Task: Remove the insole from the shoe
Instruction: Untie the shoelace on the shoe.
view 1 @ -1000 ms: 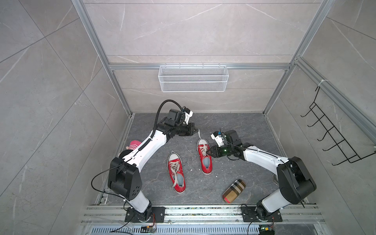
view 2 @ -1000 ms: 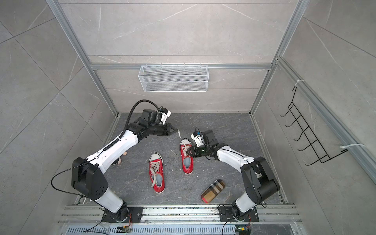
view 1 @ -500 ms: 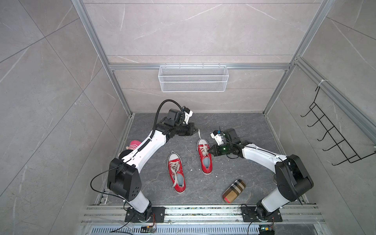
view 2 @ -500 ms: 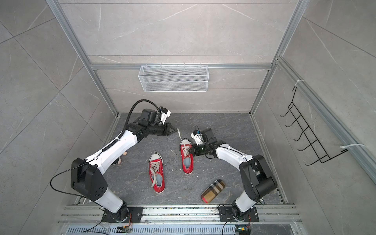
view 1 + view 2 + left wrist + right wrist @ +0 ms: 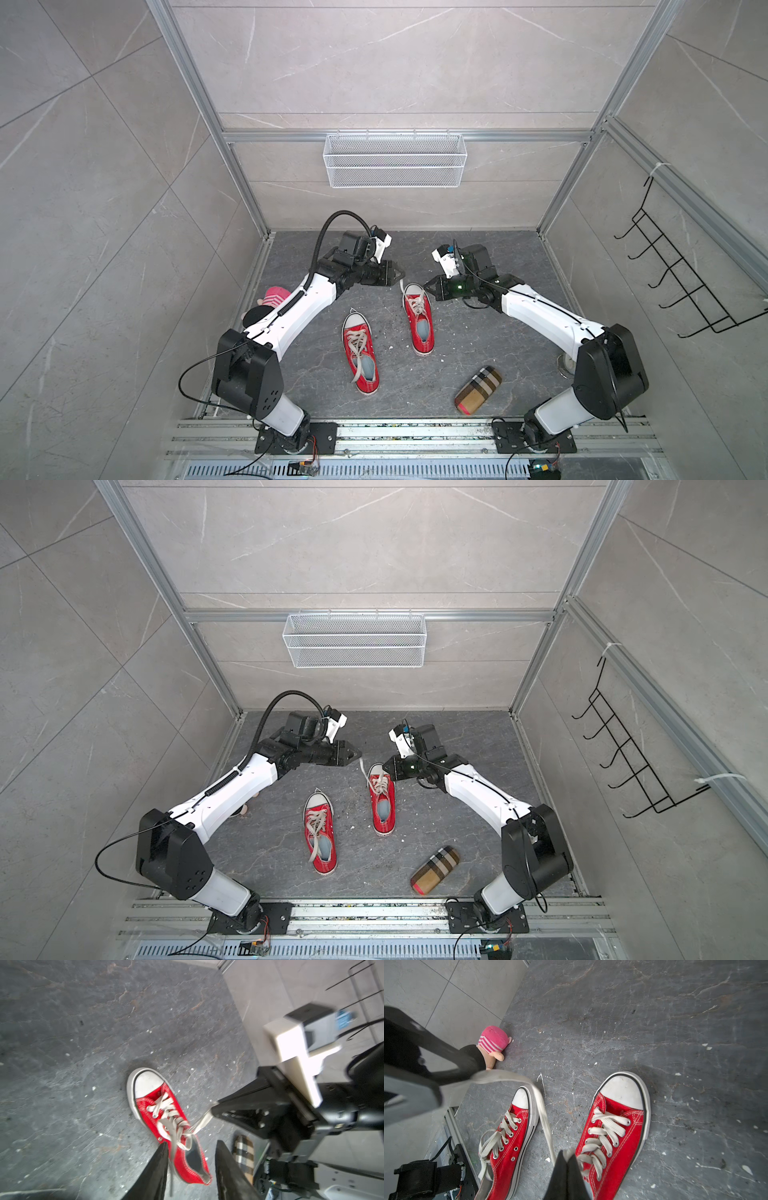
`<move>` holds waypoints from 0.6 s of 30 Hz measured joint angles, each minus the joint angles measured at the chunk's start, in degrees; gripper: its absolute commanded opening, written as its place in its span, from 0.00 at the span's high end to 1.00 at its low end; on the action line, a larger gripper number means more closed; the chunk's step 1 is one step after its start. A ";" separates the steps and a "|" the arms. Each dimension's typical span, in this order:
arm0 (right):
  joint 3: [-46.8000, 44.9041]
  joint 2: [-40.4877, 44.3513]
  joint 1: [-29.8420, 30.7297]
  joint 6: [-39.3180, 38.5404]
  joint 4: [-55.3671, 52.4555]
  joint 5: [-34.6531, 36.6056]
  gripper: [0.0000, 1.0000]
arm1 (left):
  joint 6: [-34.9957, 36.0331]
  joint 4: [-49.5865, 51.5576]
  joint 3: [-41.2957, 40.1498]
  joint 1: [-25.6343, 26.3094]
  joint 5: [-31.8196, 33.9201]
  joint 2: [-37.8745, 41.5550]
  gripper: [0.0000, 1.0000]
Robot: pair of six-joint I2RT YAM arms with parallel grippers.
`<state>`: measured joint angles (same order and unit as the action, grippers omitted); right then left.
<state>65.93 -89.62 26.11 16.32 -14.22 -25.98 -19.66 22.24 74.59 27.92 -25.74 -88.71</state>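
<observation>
- The shoe (image 5: 419,320), a red sneaker, lies on the dark floor (image 5: 478,332) near the middle of both top views, with its toe toward the top of the frame.
- Its grey insole (image 5: 423,329) sits inside the shoe's opening.
- The right gripper (image 5: 426,288) is pinched tight on a white lace (image 5: 202,1124) of that shoe.
- The left gripper (image 5: 190,1144) hangs over the shoe with its fingers parted by a moderate gap, and another lace end runs beside one finger.
- A second sneaker (image 5: 360,357) lies to the left, and a plaid case (image 5: 478,390) is at the lower right.
</observation>
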 measured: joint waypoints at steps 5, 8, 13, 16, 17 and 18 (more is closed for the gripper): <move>0.17 0.00 0.00 1.01 -1.79 1.16 1.00 | 1.11 0.81 -8.13 0.00 4.85 5.46 0.26; 0.17 0.00 0.00 1.51 -1.90 1.20 1.00 | 1.66 1.75 -12.41 0.00 7.37 9.33 0.22; 0.17 0.00 0.00 2.10 -2.19 1.36 1.00 | 1.11 0.61 -20.94 0.61 7.69 12.98 0.26; 0.17 0.00 0.00 2.12 -2.29 1.42 1.00 | -0.15 -1.53 -25.59 3.58 7.23 12.85 0.26; 0.17 0.00 0.00 2.12 -2.32 1.57 1.00 | -0.68 -2.05 -26.34 4.87 7.23 12.55 0.26; 0.17 0.00 0.00 2.12 -2.32 1.64 1.00 | -1.31 -2.60 -26.71 6.38 7.26 11.93 0.26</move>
<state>66.11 -89.62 26.11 18.44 -16.53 -24.34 -20.97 19.64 47.88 34.30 -18.48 -76.77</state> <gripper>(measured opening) 0.044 0.739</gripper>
